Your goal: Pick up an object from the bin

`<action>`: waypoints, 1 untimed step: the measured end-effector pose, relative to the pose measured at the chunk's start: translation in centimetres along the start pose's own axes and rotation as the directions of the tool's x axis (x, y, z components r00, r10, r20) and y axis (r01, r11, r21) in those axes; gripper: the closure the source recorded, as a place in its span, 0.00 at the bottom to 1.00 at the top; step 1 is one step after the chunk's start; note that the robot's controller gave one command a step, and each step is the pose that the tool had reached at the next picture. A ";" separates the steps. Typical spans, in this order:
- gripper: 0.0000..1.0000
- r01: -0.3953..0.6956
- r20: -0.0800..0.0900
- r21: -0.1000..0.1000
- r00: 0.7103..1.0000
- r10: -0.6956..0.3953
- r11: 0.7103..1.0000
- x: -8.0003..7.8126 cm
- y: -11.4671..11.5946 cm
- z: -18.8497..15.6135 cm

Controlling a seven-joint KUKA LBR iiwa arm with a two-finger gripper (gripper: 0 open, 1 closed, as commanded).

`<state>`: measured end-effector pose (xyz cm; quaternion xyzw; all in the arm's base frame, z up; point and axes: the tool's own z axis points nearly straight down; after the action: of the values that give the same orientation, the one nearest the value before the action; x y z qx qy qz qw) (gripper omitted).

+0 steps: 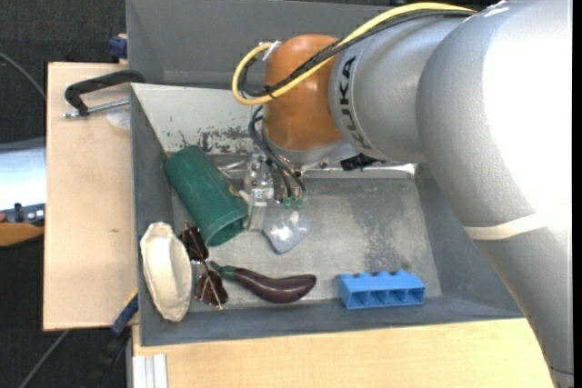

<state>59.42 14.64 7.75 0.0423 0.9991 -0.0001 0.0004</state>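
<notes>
– hovering, i'd say: the gripper (273,188) hangs low over the middle of the bin (386,213), just beside the mouth of the green cup (205,192) that lies on its side.

– what's it over?

– a small pale, see-through lump (285,234) on the floor right under the tip, touching or nearly touching it. that looks like the target, though i can't say it's held.

– claw apart or together?

– can't tell; the wrist and its cables hide it.

– so which step?

– reach and descent, by my reading, with the grasp not yet shown. next it needs to settle squarely on the lump without nudging the cup, close, then lift straight up.

– and the pose?

– the arm (482,95) comes in from the right and bends down steeply, the orange cover (305,100) at the wrist pointing toward the floor.

– the rest?

– along the near wall: a blue block (382,289), a dark purple curved thing (273,286), sunglasses (202,273) and a cream pouch (164,273).
</notes>
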 end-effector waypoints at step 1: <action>1.00 0.068 0.005 -0.002 0.998 -0.068 0.998 -0.1 -0.1 -0.1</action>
<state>59.56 14.54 7.84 0.0082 1.0000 0.0009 0.0030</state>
